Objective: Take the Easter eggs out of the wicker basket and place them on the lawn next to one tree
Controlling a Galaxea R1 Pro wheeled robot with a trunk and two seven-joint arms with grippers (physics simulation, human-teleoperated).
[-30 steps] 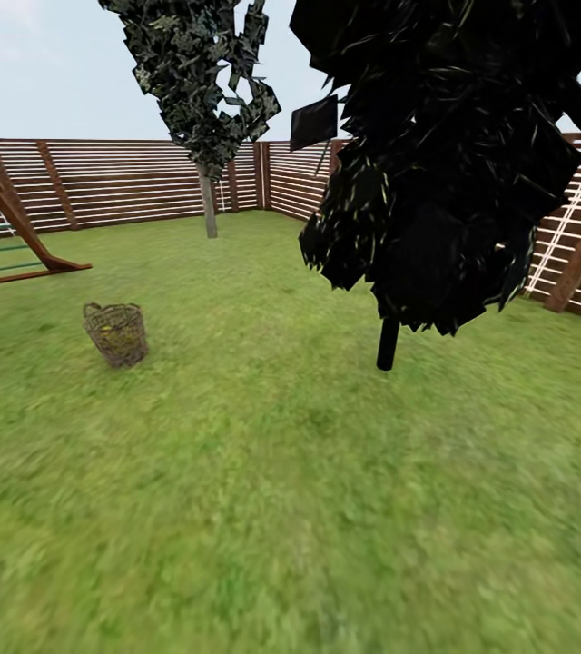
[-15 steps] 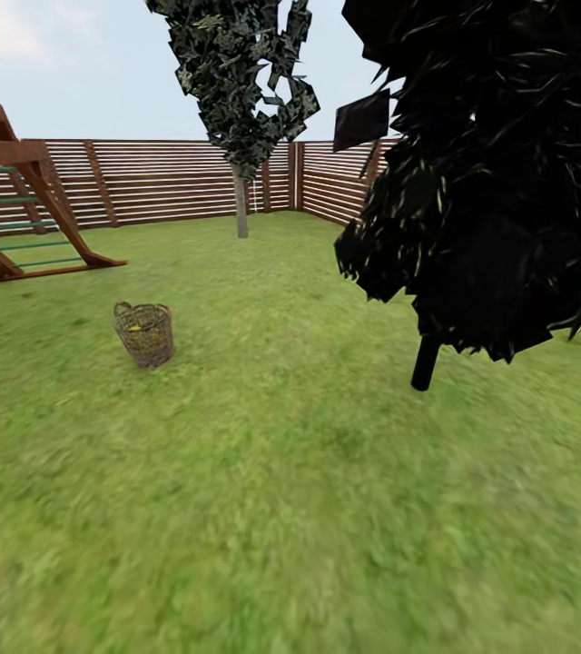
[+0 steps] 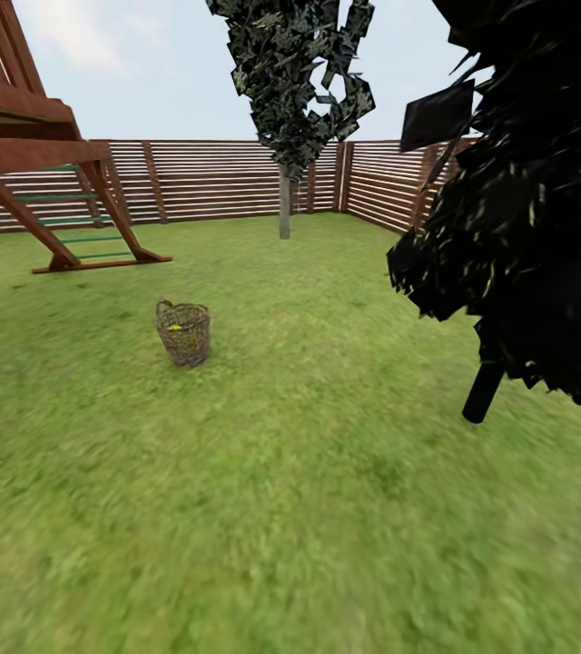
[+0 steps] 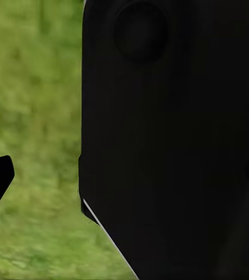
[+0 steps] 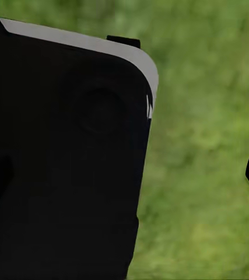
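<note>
Bare lawn (image 3: 309, 509) lies nearest; beyond it, ahead and left of centre, the wicker basket (image 3: 182, 332) stands upright, yellow showing inside, nearer the left arm's side. Farther back rises the pale-trunked tree (image 3: 284, 204). Whether either gripper is open, I cannot tell.

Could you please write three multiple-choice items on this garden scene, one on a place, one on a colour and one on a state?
1. Where does the wicker basket stand?
A. on the lawn
B. on the play frame
C. against the fence

2. What colour shows inside the basket?
A. blue
B. yellow
C. white

3. How does the basket stand?
A. tipped on its side
B. upside down
C. upright

Answers: 1 A, grass lies all around it, apart from the wooden play frame and the fence. 2 B, a yellow patch shows at its rim. 3 C, its open mouth faces up.
</note>
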